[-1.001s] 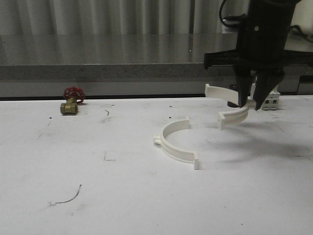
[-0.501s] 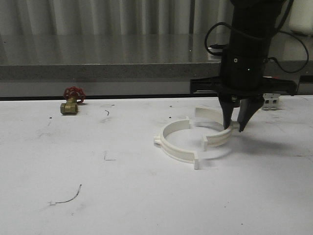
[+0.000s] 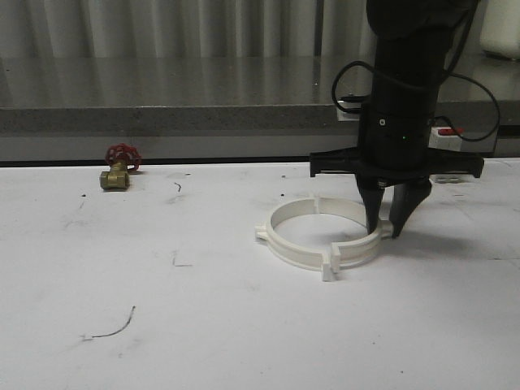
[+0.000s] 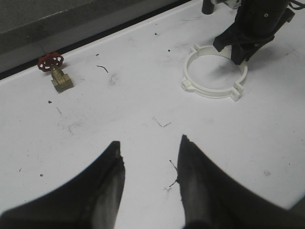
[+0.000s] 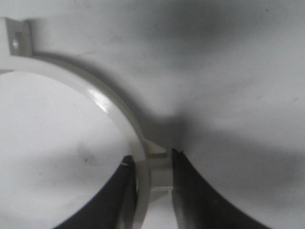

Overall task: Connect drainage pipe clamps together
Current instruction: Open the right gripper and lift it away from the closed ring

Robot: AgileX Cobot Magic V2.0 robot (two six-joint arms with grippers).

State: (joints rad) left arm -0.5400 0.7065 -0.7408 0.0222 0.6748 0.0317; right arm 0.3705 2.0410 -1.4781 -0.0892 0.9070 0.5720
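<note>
White tabletop (image 3: 203, 325) carries both drainage pipe clamps (image 3: 321, 234) as one ring; right gripper (image 3: 388, 230) points straight down, pinching its band (left gripper (image 4: 150, 164) hovers, parted).

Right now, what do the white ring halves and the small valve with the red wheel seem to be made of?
The white semicircular drainage pipe clamps look like moulded plastic: uniform white, with a soft sheen visible on the band in the right wrist view and thin flat tabs. The small valve with the red wheel seems to be brass, from its yellowish metallic body; the red handwheel is probably painted metal or plastic, too small to tell.
</note>
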